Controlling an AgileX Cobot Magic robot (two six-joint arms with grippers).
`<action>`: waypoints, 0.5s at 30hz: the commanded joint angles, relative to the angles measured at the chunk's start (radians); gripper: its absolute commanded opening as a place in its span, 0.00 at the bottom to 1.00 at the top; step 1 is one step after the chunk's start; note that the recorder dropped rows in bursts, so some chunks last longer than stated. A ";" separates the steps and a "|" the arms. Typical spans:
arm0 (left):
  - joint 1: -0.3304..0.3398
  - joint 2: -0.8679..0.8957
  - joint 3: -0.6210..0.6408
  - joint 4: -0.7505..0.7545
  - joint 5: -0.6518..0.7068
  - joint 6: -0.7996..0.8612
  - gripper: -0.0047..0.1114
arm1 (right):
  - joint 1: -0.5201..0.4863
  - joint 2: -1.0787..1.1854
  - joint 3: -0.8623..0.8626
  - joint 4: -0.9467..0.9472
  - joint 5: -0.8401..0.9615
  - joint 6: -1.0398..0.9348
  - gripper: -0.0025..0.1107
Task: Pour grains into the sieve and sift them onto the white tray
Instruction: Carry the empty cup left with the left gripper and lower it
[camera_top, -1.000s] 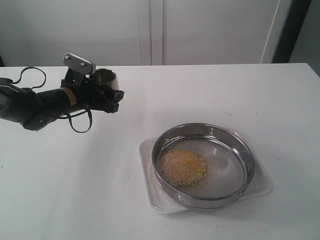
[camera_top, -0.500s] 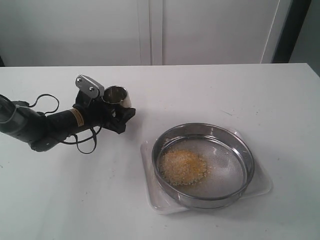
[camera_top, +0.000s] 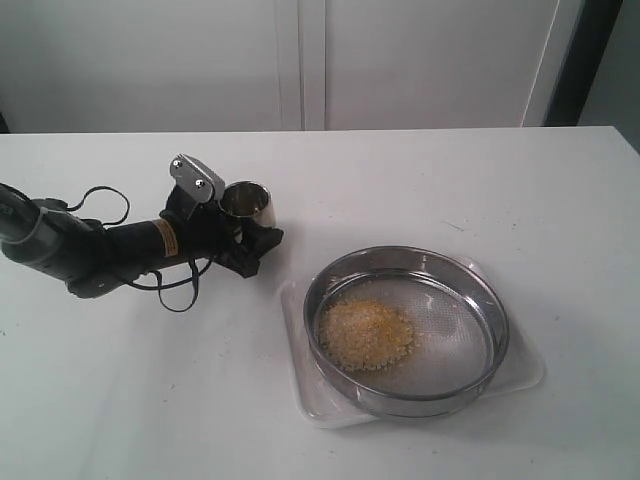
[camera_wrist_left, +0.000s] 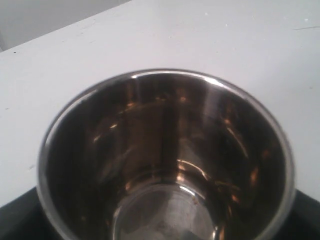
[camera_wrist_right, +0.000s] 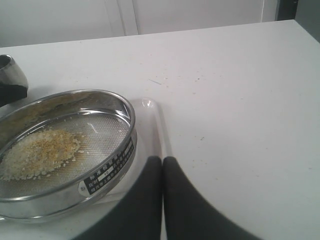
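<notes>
Trouble here starts with the cup (camera_top: 247, 203). My left gripper (camera_top: 243, 232) is clamped around the small steel cup, jaws wide on its body, low over the table (camera_top: 450, 180) and left of the sieve (camera_top: 420, 400). From my left wrist the cup looks empty and close to upright, but I cannot tell whether its base touches the table. If I let go while it hangs or leans, it could topple and roll toward the sieve.

The grains (camera_top: 365, 333) lie in a heap on the left half of the mesh, and the sieve sits on the white tray (camera_top: 525, 372) at the near right of the table. The tray shows only a narrow margin around the rim. I judge that to be the main risk: a wide or tilted shake could carry the sieve past the tray's edge, so fines fall on the table. The off-centre heap could also slide against the wall and jump over it.

My right gripper (camera_wrist_right: 162, 165) is fully closed on nothing, just near of the sieve. It must open before it takes the rim. A poor pinch on that smooth steel could slip, and the light tray could skid.
</notes>
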 joint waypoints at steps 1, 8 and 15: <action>-0.004 -0.008 -0.004 0.007 0.036 -0.012 0.04 | 0.000 -0.006 0.006 -0.001 -0.014 -0.002 0.02; -0.004 -0.008 -0.004 0.007 0.030 -0.012 0.21 | 0.000 -0.006 0.006 -0.001 -0.014 -0.002 0.02; -0.004 -0.008 -0.004 0.004 -0.019 -0.015 0.66 | 0.000 -0.006 0.006 -0.001 -0.014 -0.002 0.02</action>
